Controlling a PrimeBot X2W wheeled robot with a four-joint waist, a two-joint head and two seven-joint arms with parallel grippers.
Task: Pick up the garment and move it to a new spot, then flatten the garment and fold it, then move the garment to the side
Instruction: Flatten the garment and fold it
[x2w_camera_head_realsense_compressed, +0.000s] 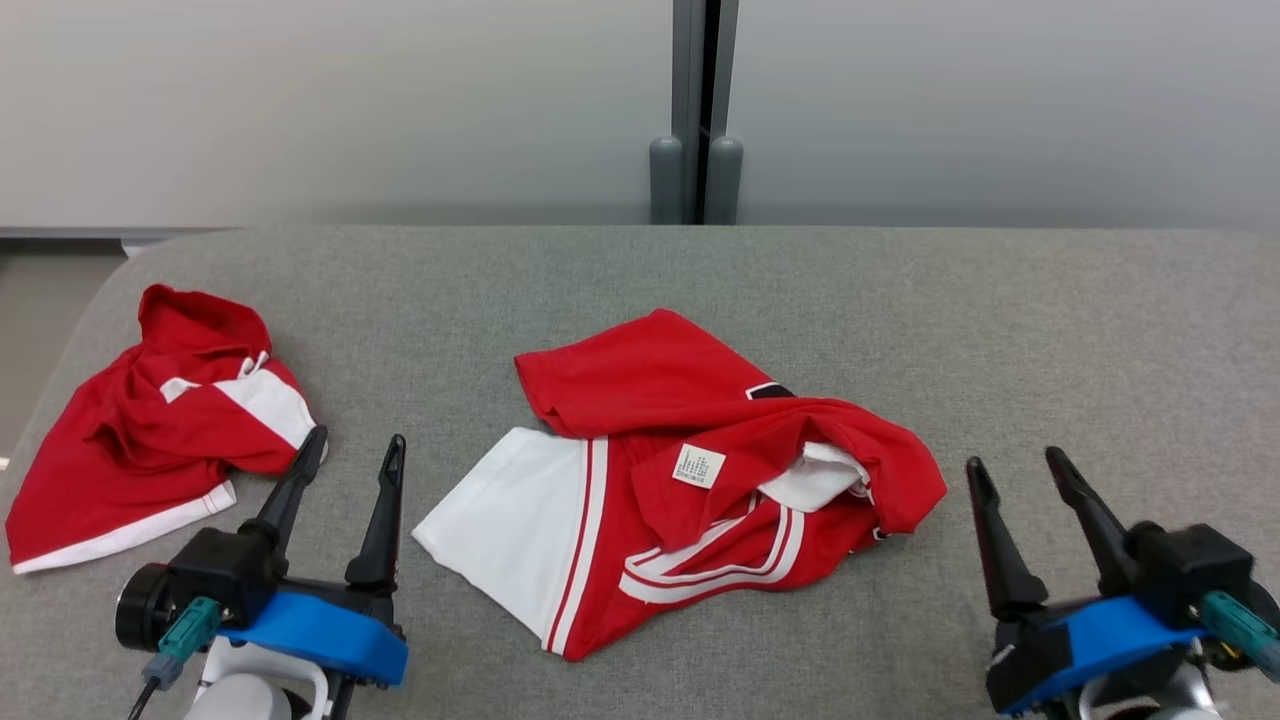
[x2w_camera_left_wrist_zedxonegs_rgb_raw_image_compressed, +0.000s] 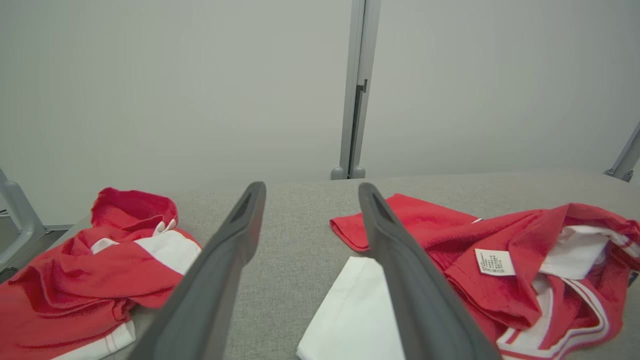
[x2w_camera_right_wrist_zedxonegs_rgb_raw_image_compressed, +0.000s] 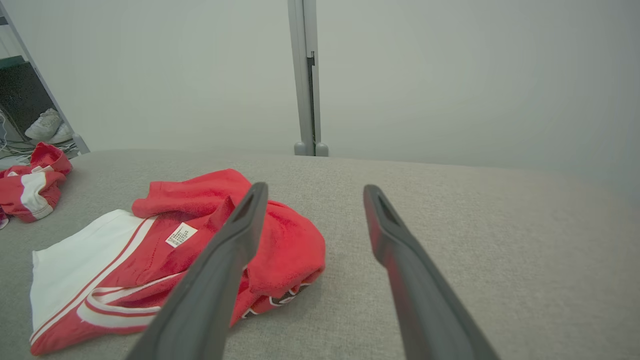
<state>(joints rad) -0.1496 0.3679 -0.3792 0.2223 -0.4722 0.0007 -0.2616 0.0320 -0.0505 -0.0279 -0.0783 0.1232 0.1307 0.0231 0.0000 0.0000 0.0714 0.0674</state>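
A crumpled red and white garment (x2w_camera_head_realsense_compressed: 680, 470) with a small white label lies in the middle of the grey table (x2w_camera_head_realsense_compressed: 1050, 330); it also appears as the garment (x2w_camera_left_wrist_zedxonegs_rgb_raw_image_compressed: 500, 260) on the right of the left wrist view and the garment (x2w_camera_right_wrist_zedxonegs_rgb_raw_image_compressed: 175, 250) on the left of the right wrist view. My left gripper (x2w_camera_head_realsense_compressed: 355, 450) stands open at the lower left, just left of the garment's white panel, touching nothing. At the lower right my right gripper (x2w_camera_head_realsense_compressed: 1015, 465) is open too, a short way right of the garment. Both pairs of fingers are empty.
A second red and white garment (x2w_camera_head_realsense_compressed: 160, 420) lies bunched near the table's left edge, close to my left fingertips (x2w_camera_head_realsense_compressed: 312, 445). A grey post (x2w_camera_head_realsense_compressed: 697, 110) rises behind the table against pale wall panels. Bare grey cloth stretches across the far and right parts.
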